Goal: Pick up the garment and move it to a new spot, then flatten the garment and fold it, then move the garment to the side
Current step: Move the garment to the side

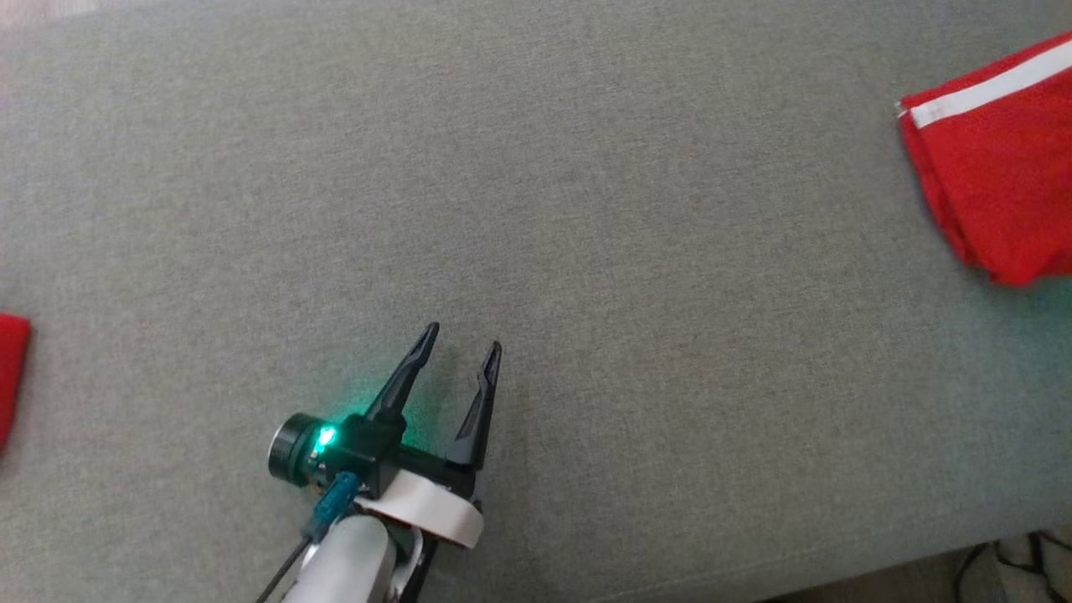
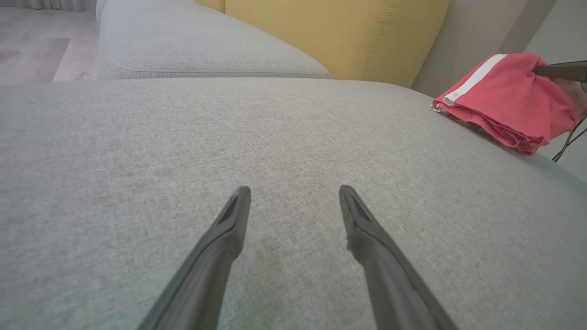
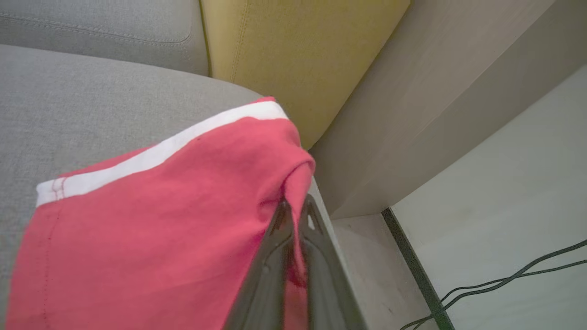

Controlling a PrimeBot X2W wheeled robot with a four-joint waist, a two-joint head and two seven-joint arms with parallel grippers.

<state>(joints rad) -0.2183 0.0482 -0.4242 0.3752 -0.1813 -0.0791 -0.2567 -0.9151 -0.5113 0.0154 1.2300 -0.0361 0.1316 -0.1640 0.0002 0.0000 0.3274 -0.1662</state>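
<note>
The surface is a wide sofa seat (image 1: 586,209) in grey woven fabric, with a fine grain and a stitched seam along the next cushion. Behind it stands a yellow cushion (image 2: 330,32) with a woven fabric face. Beside that is a beige wall panel (image 3: 412,114). Below the panel there is a pale floor (image 3: 504,183), where thin black cables (image 3: 504,279) lie.

The left pincer (image 1: 463,337) is over bare grey fabric. Its two long dark fingers, which taper to points, stand clearly apart and nothing is between them. A green light (image 1: 325,435) glows at its base.

The garment (image 1: 997,184) is soft red knit cloth, folded into a flat package. A straight white band (image 3: 151,158) runs along one edge, and the layers show at the side of the fold. It lies at the end of the seat, far to the right of the left pincer (image 2: 294,190) and a little ahead of it, well apart from it.

The right pincer (image 3: 298,204) is closed on a raised fold of the garment (image 3: 160,220). Red cloth is pinched between its fingers, and most of the garment spreads to the left of them. In the left wrist view one dark finger reaches onto the garment (image 2: 500,96) from the right.

Far to the left of the left pincer, a small piece of another red cloth (image 1: 10,377) touches the picture's border.
</note>
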